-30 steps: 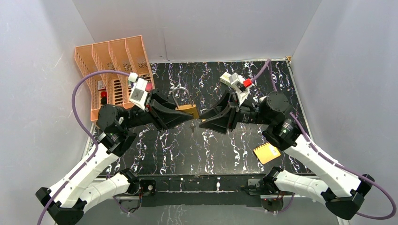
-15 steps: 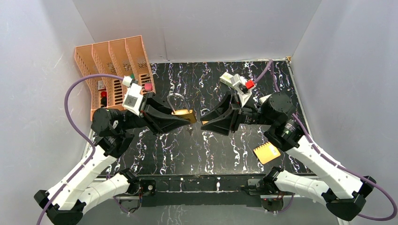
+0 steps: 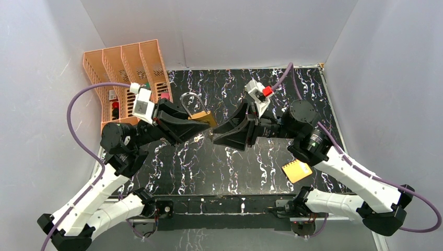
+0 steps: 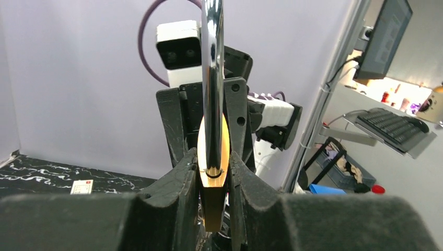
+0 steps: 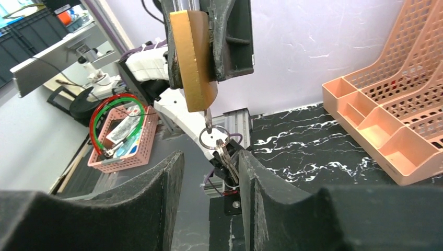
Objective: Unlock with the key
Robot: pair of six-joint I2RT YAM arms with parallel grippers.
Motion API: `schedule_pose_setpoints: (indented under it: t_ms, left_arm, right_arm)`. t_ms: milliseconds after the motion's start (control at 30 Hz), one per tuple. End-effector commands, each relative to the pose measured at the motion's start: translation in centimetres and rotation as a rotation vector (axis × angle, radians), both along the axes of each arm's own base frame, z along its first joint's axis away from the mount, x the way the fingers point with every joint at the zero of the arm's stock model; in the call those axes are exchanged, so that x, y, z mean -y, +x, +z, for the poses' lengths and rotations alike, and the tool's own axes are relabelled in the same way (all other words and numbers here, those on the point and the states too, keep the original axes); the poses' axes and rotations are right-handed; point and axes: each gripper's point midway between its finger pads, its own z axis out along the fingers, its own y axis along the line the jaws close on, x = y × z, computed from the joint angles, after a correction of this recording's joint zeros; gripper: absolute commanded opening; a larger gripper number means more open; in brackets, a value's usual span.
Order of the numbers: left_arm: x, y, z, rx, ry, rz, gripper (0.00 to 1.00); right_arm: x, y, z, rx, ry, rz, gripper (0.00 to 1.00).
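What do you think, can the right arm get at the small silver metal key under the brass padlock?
Probably yes. The left gripper holds the brass padlock up, the small silver metal key hangs free from its underside, and the right gripper stands open facing it with nothing between.

The top external camera looks steeply down from above and behind the arm bases, taking in the whole marbled table [image 3: 219, 167]. The left wrist camera peers close along the left gripper's fingers [image 4: 167, 201] at the brass padlock [image 4: 213, 204], edge-on. The right wrist camera looks roughly level past the right gripper's fingers [image 5: 146, 209] at that padlock and the key [image 5: 208, 120]. All three share the padlock.
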Motion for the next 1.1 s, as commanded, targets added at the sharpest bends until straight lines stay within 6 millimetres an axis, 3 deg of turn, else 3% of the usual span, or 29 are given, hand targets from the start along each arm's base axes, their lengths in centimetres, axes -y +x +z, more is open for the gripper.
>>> schedule_pose_setpoints:
  t_ms: [0, 167, 267, 400, 500, 700, 933, 1067]
  left_arm:
    - [-2.3, -0.1, 3.1, 0.041, -0.135, 0.102, 0.00]
    - [-2.9, 1.1, 1.8, -0.015, -0.123, 0.188, 0.00]
    - [-4.0, 2.0, 1.0, -0.040, -0.106, 0.281, 0.00]
    - [-6.2, 2.6, -0.7, -0.068, -0.070, 0.420, 0.00]
    - [-7.7, 2.6, -2.3, -0.099, -0.045, 0.489, 0.00]
    - [-9.5, 2.1, -5.0, -0.145, 0.007, 0.552, 0.00]
    - [-10.5, 1.8, -6.6, -0.167, 0.049, 0.587, 0.00]
    - [-10.6, 1.8, -7.4, -0.169, 0.078, 0.598, 0.00]
  right_arm:
    - [0.5, 1.0, 2.2, 0.051, 0.041, -0.093, 0.52]
    - [0.5, 2.2, 0.7, 0.026, 0.004, -0.158, 0.52]
    - [0.8, 4.1, -1.3, -0.001, -0.051, -0.270, 0.52]
    - [1.2, 9.1, -8.3, -0.119, -0.283, -0.522, 0.47]
    - [0.3, 11.8, -13.2, -0.195, -0.419, -0.614, 0.44]
    - [-4.4, 15.6, -20.8, -0.315, -0.556, -0.584, 0.43]
    - [-8.7, 20.6, -29.9, -0.405, -0.714, -0.587, 0.41]
    - [-10.3, 22.5, -32.9, -0.431, -0.754, -0.582, 0.42]
